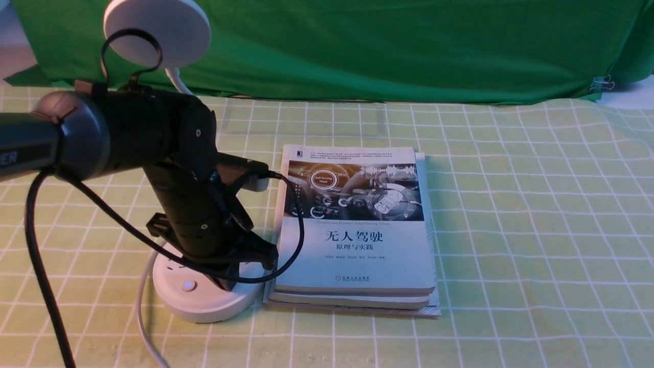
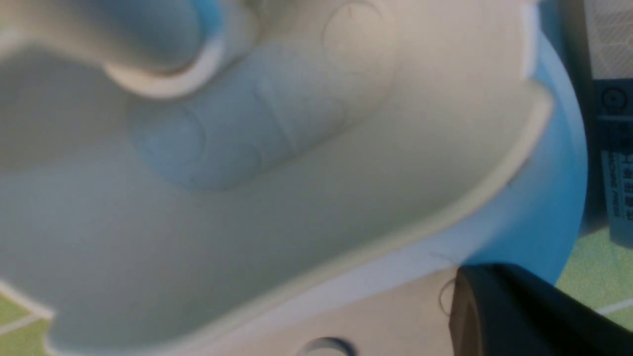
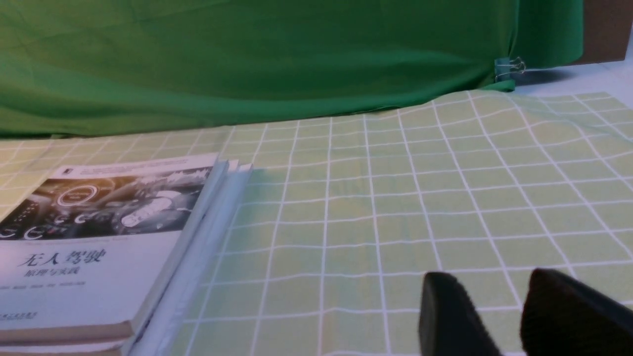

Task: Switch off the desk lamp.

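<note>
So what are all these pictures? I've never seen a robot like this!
It's a robot with two arms, and each arm ends in a gripper with fingers. The front view comes from a camera between the arms, looking forward. The other two come from cameras on its wrists.

On the checked cloth are a white desk lamp and, beside its base, a stack of books. Behind them hangs a green curtain.

The left gripper is down at the lamp's base, near a button. The left wrist view is a blurry close-up there. The right gripper has its fingers apart, with nothing between them. I see nothing held by the left one either.
</note>
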